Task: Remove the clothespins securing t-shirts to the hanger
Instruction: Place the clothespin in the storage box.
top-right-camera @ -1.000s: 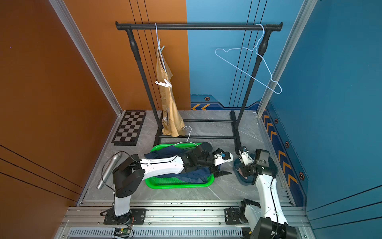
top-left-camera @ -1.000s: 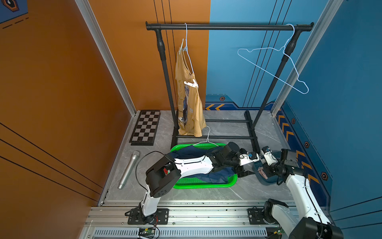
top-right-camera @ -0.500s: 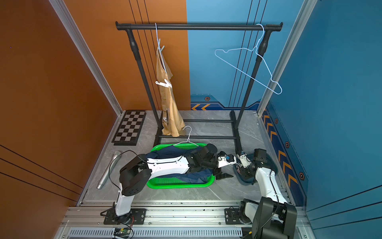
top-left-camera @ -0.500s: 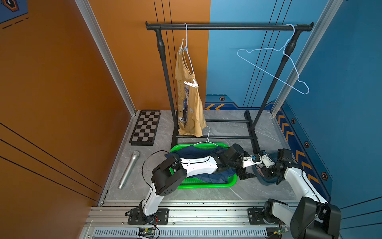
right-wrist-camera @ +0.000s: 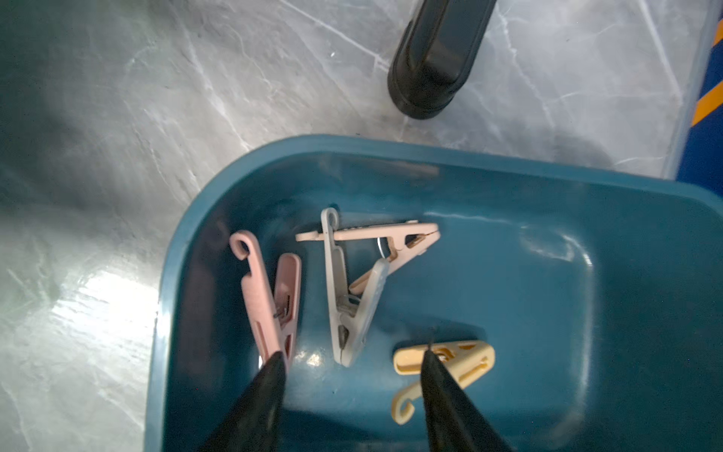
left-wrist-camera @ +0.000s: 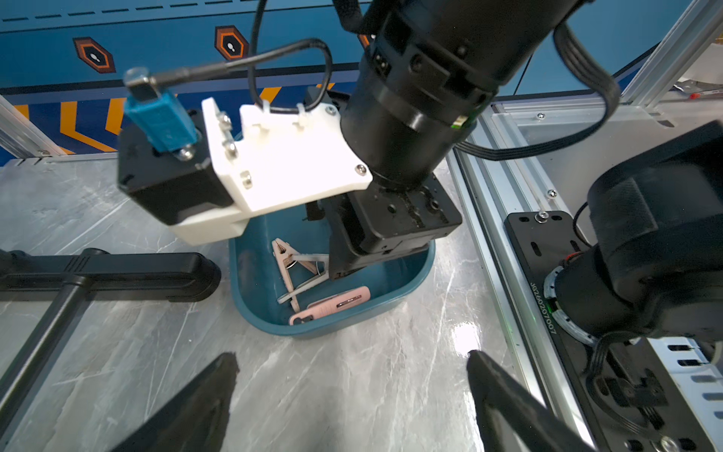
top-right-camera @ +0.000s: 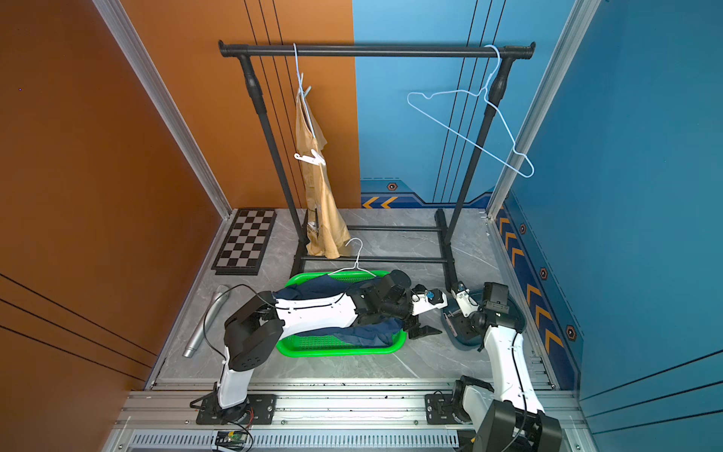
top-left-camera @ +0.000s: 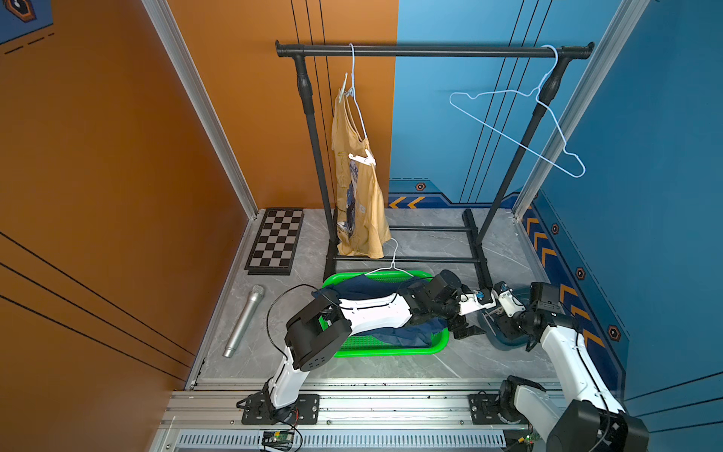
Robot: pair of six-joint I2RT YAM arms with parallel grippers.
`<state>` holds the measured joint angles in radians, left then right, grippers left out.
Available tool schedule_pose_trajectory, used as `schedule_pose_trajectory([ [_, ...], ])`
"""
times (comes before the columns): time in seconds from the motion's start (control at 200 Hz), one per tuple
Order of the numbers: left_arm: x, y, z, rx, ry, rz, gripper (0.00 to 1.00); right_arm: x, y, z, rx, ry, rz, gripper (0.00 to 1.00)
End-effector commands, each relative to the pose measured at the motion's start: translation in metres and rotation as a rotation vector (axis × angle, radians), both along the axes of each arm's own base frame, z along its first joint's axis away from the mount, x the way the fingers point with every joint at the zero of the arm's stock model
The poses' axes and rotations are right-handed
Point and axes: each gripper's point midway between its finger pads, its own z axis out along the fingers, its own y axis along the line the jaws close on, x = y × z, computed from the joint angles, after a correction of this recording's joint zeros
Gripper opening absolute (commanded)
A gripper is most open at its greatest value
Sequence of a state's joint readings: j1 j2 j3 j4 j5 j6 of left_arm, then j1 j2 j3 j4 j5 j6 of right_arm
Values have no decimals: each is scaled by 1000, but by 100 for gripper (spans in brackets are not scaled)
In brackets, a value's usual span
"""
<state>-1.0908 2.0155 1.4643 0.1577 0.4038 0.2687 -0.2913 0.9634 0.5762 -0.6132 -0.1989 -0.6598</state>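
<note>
Four pegs are lying in the rounded teal plastic bin (right-wrist-camera: 391, 150), which is sitting on the grey floor by the right arm. The slim pink plastic clothespin (right-wrist-camera: 274, 305) is lying with its long axis running away from the wrist. Its hooked end is pointing outward and its nose is ending at one fingertip (right-wrist-camera: 270, 375); contact cannot be told. The grey-white plastic clothespin (right-wrist-camera: 348, 297) is lying nearly parallel beside it, hook likewise outward, crossing over the cream plastic clothespin (right-wrist-camera: 391, 238). That one is lying crosswise, its nose pointing away from the pink one. The short yellow plastic clothespin (right-wrist-camera: 461, 364) is lying partly behind the other fingertip, hook turned back toward the wrist. The right gripper (right-wrist-camera: 351, 360) is hanging over the bin, jaws standing partly apart, gripping nothing. The left gripper (left-wrist-camera: 351, 355) is standing wide open and empty near the bin. A white plastic clothespin (top-left-camera: 362, 158) is sitting roughly level across the mustard-yellow t-shirt (top-left-camera: 360, 203), which is hanging from a pale wire hanger (top-left-camera: 352, 66) on the black metal rack (top-left-camera: 430, 50). The dark navy t-shirt (top-left-camera: 364, 287) is lying in the green plastic basket (top-left-camera: 391, 350).
</note>
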Motion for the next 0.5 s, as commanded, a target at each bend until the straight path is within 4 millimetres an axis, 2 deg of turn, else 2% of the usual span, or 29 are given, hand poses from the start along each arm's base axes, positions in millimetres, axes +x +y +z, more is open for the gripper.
schedule_pose_trajectory([
  [0.0, 3, 11, 39, -51, -27, 28, 94, 10, 2, 27, -38, -65, -29, 66],
  [0.11, 8, 22, 50, -58, -50, 64, 94, 17, 13, 44, -77, -115, -9, 77],
  [0.255, 15, 39, 61, -70, -56, 105, 95, 31, 15, 70, -63, -167, -98, 84],
  [0.39, 26, 60, 64, -64, -59, 162, 95, 41, 22, 85, -47, -153, -190, 89],
  [0.495, 36, 81, 65, -58, -56, 215, 95, 49, 45, 94, -3, -143, -174, 90],
])
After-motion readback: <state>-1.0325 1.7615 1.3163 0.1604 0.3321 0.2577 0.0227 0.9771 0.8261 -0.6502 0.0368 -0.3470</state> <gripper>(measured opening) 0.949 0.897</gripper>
